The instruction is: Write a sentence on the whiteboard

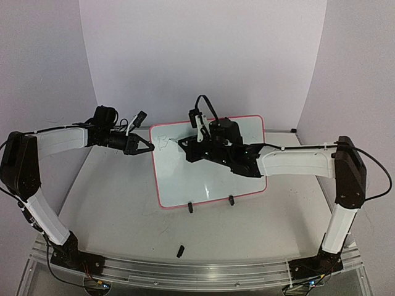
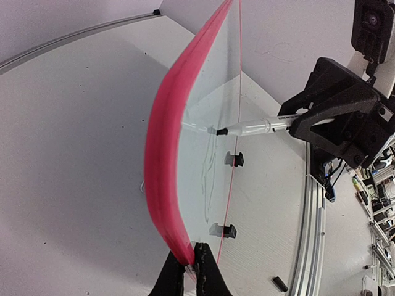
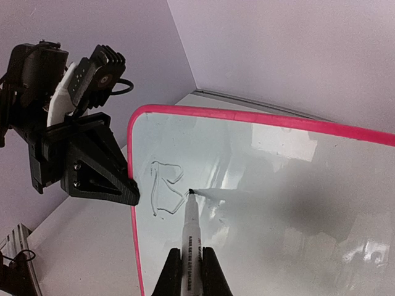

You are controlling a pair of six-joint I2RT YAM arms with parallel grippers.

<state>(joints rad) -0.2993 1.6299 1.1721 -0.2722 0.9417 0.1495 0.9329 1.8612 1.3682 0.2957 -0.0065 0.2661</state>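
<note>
The whiteboard (image 1: 185,179) stood on the table (image 1: 105,203), reaching rightward from the tips of the left claw (image 1: 150,148) and passing behind the right claw (image 1: 183,143). Left: the left claw (image 2: 191,262) was closed tight on the board's red-pink frame (image 2: 162,154), pinching its left edge near the upper corner. Centre-left: just right of that claw's tips stood the sentence (image 3: 165,188), at that moment a single thin capital B near the board's top left corner. Centre: the marker (image 3: 190,237) projected straight ahead of the right claw (image 3: 191,262), its dark tip touching the white surface at the right side of the B. Right: the right claw's jaws were closed firmly around the marker's barrel, with the arm extending in front of the board from the right. Near edge: two black clip feet (image 1: 191,208) sat on the board's frame on the near side of the right claw, and a small black cap (image 1: 181,250) lay on the table well apart from both claws.
</note>
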